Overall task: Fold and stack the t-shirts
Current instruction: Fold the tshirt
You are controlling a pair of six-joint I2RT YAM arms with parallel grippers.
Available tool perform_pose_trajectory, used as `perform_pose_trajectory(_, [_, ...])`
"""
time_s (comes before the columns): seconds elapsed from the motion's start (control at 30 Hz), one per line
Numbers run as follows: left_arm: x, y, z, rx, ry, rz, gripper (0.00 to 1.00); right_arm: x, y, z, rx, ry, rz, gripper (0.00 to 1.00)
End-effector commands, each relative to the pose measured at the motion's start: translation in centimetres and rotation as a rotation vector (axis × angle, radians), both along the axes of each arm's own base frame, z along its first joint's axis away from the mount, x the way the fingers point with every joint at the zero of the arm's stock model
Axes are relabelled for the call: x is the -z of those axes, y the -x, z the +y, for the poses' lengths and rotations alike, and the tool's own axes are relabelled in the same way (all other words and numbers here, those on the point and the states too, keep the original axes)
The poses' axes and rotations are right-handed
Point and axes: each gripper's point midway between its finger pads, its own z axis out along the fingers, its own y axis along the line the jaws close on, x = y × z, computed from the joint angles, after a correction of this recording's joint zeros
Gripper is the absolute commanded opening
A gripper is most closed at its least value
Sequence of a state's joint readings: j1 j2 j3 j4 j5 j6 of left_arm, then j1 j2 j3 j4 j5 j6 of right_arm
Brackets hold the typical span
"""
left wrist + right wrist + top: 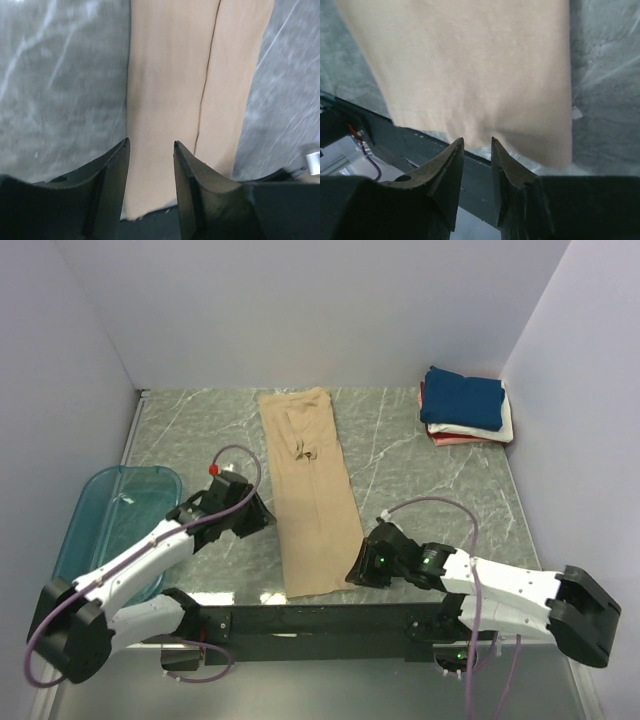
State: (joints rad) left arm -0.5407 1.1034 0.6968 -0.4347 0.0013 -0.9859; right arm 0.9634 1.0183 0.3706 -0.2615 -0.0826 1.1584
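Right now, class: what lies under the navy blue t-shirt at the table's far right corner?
A white t-shirt and a pinkish red t-shirt lie under the navy t-shirt; only their edges show, the rest is covered.

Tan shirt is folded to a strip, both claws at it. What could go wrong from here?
1. The shirt's near hem lies at the table's near edge, right by the right claw: a pull there could drag it off.
2. The left claw is over layered cloth beside an overlap seam: it may pinch only the top layer and open the fold.
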Motion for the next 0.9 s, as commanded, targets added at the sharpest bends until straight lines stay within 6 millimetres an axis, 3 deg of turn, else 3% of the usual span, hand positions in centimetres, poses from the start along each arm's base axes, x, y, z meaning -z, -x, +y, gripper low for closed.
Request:
perform_pose_trajectory(0.0, [1.6,3.8,0.4,0.044,-0.025,0.067,0.45,-3.1,-1.5,-1.2,0.002,0.044,-0.106,0.36])
perform_pose_trajectory(0.17, [4.3,8.6,-1.0,0.106,-0.011,0.160,0.47,-3.3,-2.8,-4.1,0.018,0.127,-0.147,0.37])
perform_pose_trajectory(0.2, [5.1,9.4,-1.0,0.111,-0.015,0.180,0.47,-2.6,-3.4,-5.3,0.025,0.155,-0.144,0.38])
perform_pose_trajectory(0.33, [6.3,11.9,-2.3,0.157,-0.001,0.216,0.49,-0.6,-3.2,-7.1,-0.019,0.159,-0.057,0.39])
perform_pose_trajectory(0.53, [6.8,13.6,-4.3,0.221,0.040,0.213,0.51,0.4,-2.4,-7.1,-0.071,0.152,-0.045,0.40])
perform_pose_trajectory(0.63, [7.5,14.7,-4.5,0.234,0.012,0.254,0.51,0.9,-2.1,-7.2,-0.078,0.154,-0.037,0.40])
perform_pose_trajectory(0.87, [8.8,15.2,-4.3,0.206,-0.048,0.263,0.48,1.8,-1.4,-7.0,-0.095,0.134,-0.003,0.40])
